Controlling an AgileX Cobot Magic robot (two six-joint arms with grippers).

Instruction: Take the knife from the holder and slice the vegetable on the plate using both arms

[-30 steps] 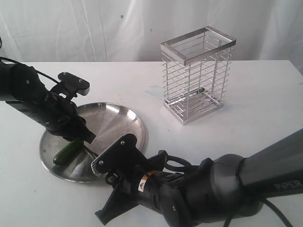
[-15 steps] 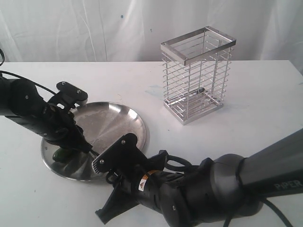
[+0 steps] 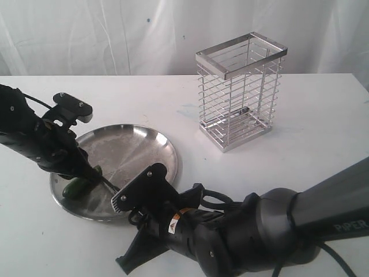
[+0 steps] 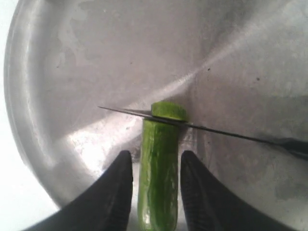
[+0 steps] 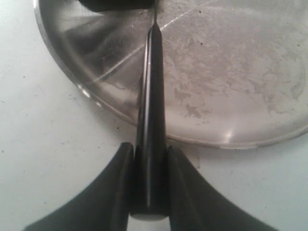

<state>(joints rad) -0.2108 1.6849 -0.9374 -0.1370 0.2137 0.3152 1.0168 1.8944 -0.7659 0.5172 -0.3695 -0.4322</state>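
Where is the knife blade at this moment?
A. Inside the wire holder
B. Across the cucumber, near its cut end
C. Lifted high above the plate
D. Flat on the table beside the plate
B: in the left wrist view the knife blade crosses the cucumber just below its pale cut end.

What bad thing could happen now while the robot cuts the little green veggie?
The knife is crossing the vegetable right near its end, so the thin slice might roll off across the plate. The left end effector has a finger on each side of the vegetable, close behind the blade, so the blade could bump them. The right end effector holds only the handle's end, so the knife might twist.
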